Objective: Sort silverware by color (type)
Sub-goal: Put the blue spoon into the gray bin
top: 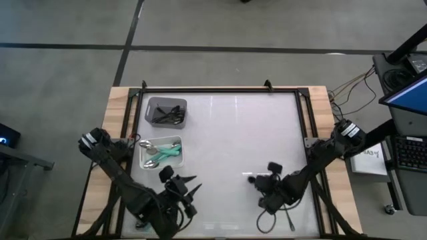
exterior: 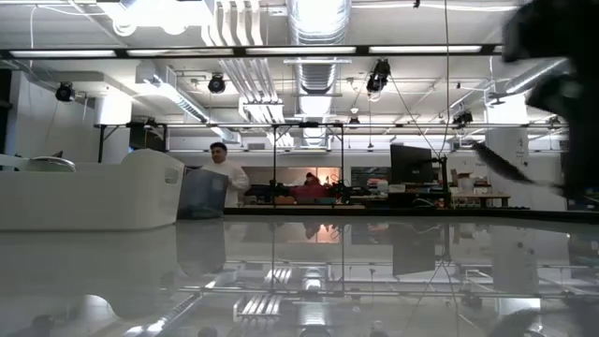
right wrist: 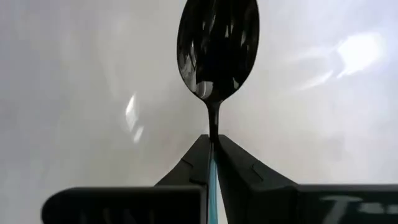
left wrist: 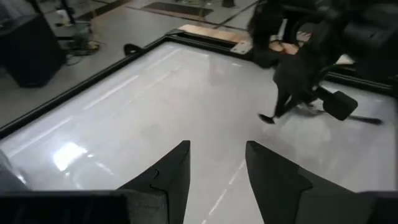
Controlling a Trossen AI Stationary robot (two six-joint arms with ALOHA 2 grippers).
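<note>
We judge sorting nearly done: right end effector (right wrist: pixel 213 163) grips a loose spoon (right wrist: pixel 217 46), two bins (top: pixel 161 153) filled; left end effector (left wrist: pixel 216 168) open.

Dark jointed arms, black tapered fingers (left wrist: pixel 174 177), loose black cables.

A shiny, mirror-smooth black spoon (right wrist: pixel 217 46) is seen. The white table top (top: pixel 233 140) is smooth and glossy, and its edge (top: pixel 120 100) is made of bare, pale wood.
</note>
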